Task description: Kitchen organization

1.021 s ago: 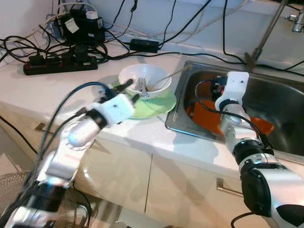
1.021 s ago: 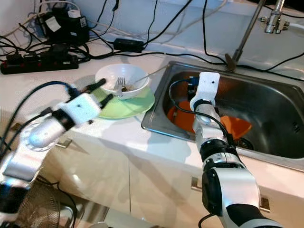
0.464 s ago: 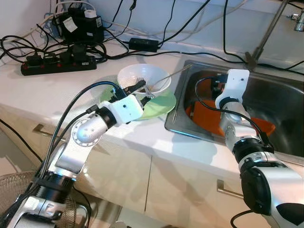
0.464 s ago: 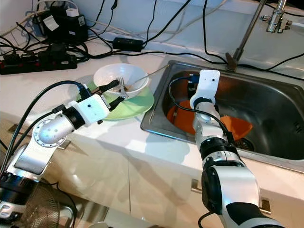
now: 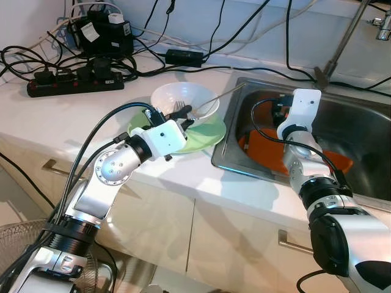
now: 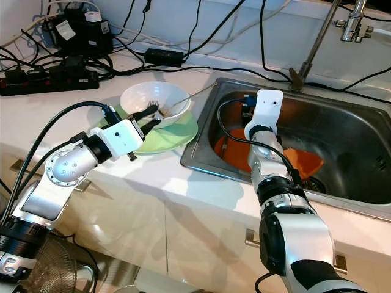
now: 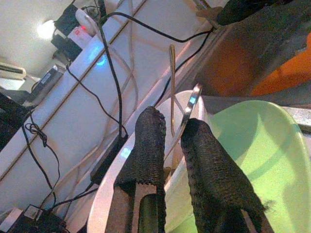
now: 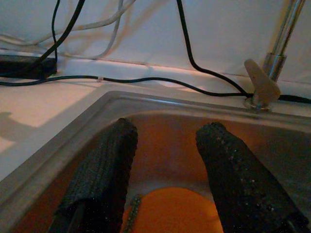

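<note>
A white bowl holding a fork and a long thin metal utensil sits on a green plate on the counter, just left of the sink. My left gripper is at the bowl's near rim. One finger is inside the bowl and the other over the plate, with the fork's handle between them. My right gripper hangs open inside the sink above an orange dish, holding nothing.
The steel sink has a faucet pipe behind it. A power strip, a black adapter, a charger box and many cables crowd the back of the counter. Cabinet doors lie below the counter's front edge.
My left arm has swung forward and right to the bowl, and its fingers have narrowed around the fork's handle. The right arm has stayed in the sink.
</note>
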{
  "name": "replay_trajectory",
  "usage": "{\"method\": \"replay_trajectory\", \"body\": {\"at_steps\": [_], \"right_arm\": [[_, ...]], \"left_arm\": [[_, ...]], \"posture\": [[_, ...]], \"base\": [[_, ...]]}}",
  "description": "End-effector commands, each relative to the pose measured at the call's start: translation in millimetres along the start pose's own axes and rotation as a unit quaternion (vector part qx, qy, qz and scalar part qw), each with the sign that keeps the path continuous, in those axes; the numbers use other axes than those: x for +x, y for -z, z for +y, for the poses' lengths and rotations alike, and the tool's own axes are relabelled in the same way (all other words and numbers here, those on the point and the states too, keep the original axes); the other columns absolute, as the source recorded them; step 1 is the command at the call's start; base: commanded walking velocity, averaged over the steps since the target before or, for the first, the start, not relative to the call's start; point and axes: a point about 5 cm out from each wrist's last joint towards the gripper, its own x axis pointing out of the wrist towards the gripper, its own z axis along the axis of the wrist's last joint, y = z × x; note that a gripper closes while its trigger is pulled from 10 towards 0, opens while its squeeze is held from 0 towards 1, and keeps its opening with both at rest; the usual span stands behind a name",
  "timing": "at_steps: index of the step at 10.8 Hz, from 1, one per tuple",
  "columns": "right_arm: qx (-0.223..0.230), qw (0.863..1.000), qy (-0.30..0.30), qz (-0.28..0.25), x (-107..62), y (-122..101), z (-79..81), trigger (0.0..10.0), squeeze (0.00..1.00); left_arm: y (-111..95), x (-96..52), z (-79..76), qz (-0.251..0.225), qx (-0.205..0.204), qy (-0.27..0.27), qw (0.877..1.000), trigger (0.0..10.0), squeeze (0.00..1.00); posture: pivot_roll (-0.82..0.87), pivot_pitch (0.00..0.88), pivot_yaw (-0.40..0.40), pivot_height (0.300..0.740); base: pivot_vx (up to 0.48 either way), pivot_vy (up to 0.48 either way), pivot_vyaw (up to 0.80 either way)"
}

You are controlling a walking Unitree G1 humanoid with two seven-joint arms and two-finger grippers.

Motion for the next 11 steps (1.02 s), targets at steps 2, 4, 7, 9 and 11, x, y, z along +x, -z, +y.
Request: {"method": "replay_trajectory", "body": {"at_steps": [2,4,7,9,11], "right_arm": [[0.006,1.000,0.011,-0.014,3.1,-9,-4.9,10.0,0.00],[0.006,1.000,0.018,-0.010,2.9,-8,-7.0,10.0,0.00],[0.008,1.000,0.016,-0.012,2.8,-8,-6.1,10.0,0.00],[0.009,1.000,0.016,-0.012,2.8,-8,-6.4,10.0,0.00],[0.009,1.000,0.013,-0.013,2.5,-7,-4.7,10.0,0.00]], "left_arm": [[-4,3.6,1.8,-0.007,0.013,-0.001,1.000,0.0,0.00],[-4,4.0,3.8,-0.009,0.020,-0.005,1.000,0.0,0.00],[-6,4.4,5.3,-0.011,0.043,-0.007,0.999,0.0,0.00],[-17,6.8,16.4,-0.014,0.157,-0.029,0.987,0.0,0.00],[-36,10.9,34.7,-0.031,0.242,-0.084,0.966,4.7,0.00]], "posture": [[0.26,0.040,-0.045,0.725],[0.26,0.040,-0.045,0.725],[0.26,0.035,-0.043,0.725],[0.26,0.033,-0.046,0.725],[0.26,0.028,-0.045,0.725]], "base": [[0.000,0.000,0.00],[0.000,0.000,0.00],[0.000,0.000,0.00],[0.000,0.000,0.00],[0.000,0.000,0.00]]}}
